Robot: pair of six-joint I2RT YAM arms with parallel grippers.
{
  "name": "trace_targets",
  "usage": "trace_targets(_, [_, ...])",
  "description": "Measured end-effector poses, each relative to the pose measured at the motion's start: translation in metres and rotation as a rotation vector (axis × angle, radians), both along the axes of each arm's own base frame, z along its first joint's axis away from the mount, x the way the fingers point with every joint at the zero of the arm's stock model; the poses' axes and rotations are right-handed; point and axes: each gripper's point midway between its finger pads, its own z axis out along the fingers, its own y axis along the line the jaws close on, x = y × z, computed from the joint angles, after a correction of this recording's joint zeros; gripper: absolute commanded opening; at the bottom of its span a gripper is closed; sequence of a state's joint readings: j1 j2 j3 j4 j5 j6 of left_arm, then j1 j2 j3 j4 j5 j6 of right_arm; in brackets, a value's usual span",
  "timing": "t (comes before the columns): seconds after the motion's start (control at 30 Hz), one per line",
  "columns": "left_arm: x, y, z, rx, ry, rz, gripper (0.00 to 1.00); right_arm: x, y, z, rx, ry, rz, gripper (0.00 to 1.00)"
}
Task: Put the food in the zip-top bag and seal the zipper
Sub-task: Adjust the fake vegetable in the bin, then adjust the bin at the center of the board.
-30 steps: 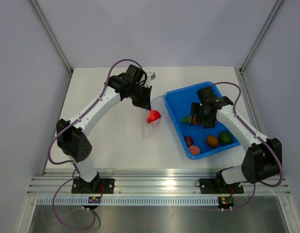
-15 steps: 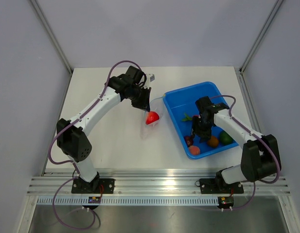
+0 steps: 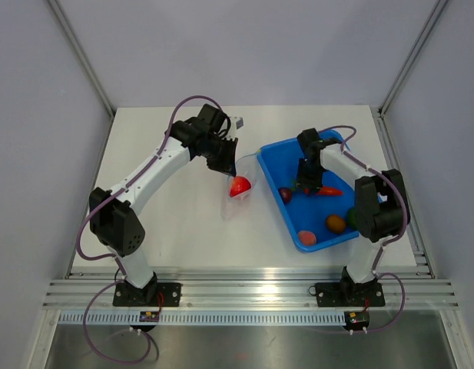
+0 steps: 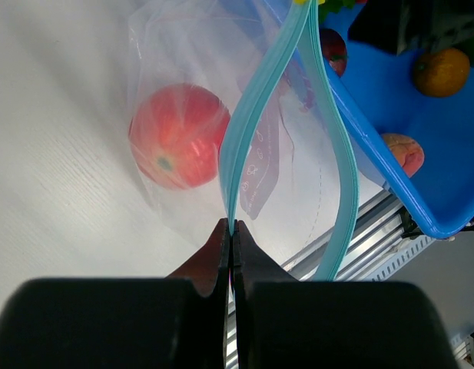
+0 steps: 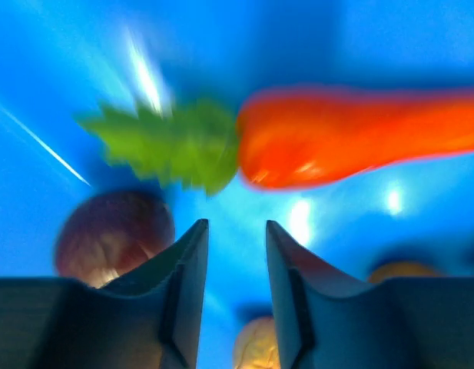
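Top external: white table (image 3: pixel 175 223) between pale grey walls (image 3: pixel 244 46).

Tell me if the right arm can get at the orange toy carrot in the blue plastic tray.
Probably yes. The right gripper hangs just over the orange toy carrot in the blue plastic tray, jaws apart, nothing between them; the purple round toy lies aside.

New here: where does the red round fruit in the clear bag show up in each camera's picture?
Top external: the red fruit sits mid-table, left of the blue tray.
Left wrist: left of centre, inside the clear bag; tray at right.
Right wrist: not in it; tray floor fills the view.
Shared landmark: the blue tray.
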State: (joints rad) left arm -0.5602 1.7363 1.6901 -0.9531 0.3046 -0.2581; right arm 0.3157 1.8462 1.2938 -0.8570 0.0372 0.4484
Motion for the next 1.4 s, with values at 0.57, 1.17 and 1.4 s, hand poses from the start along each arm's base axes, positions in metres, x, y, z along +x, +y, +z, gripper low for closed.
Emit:
trace_targets(0.57, [0.003,0.004,-0.002,0.001,0.002,0.013,0.00,-0.065,-0.089,0.110,-0.042,-0.310,-0.329,0.74])
trace_targets(1.17, [-0.001,0.006,-0.010,-0.001,0.010,0.018,0.00,-0.169,-0.098,0.128,0.093,-0.304,-0.744,0.74])
trace_targets(1.4, [-0.002,0.006,-0.006,-0.008,0.000,0.017,0.00,-0.175,-0.091,0.079,0.073,-0.153,-0.815,0.67])
